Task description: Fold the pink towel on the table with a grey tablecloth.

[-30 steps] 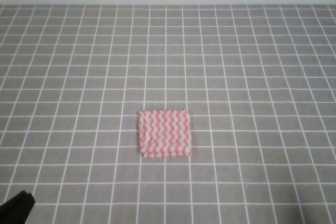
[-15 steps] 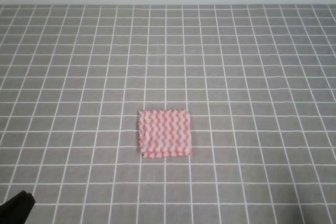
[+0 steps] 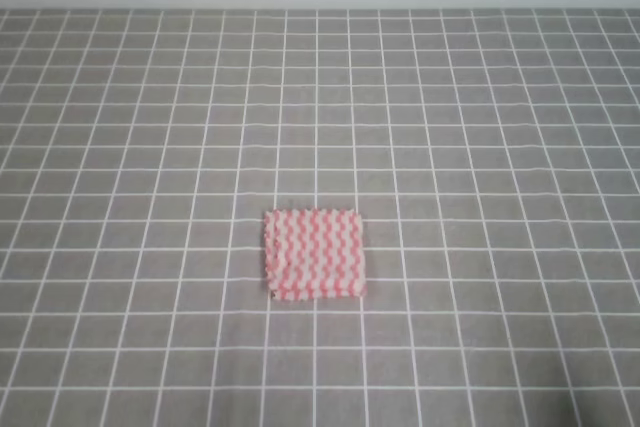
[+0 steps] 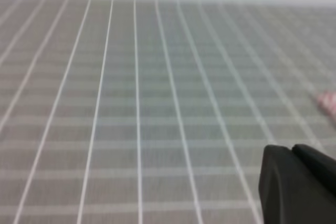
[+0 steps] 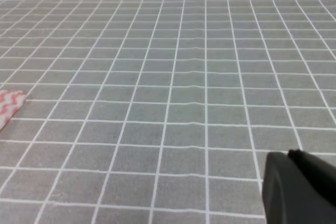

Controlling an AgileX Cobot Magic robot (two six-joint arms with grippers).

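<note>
Pale wall at the back, grey tablecloth (image 3: 480, 127) with a white grid filling every view. The towel (image 3: 313, 254) lies flat near the middle of the cloth, small and squarish; whether it is already folded can't be told, though its left edge looks slightly doubled. Neither arm shows in the high view. Left gripper (image 4: 299, 187): only a dark part in the corner of its wrist view, fingers not visible, so spread or pressed together can't be told; the towel is a pink blur ahead and off to its right (image 4: 328, 100). Right gripper (image 5: 299, 187): same dark corner, state unknown; a towel corner sits well to its left (image 5: 10, 104). Both are well apart from the towel. Risks: pinching tablecloth along with the thin towel and dragging it, or a corner slipping so the fold lands skewed.
</note>
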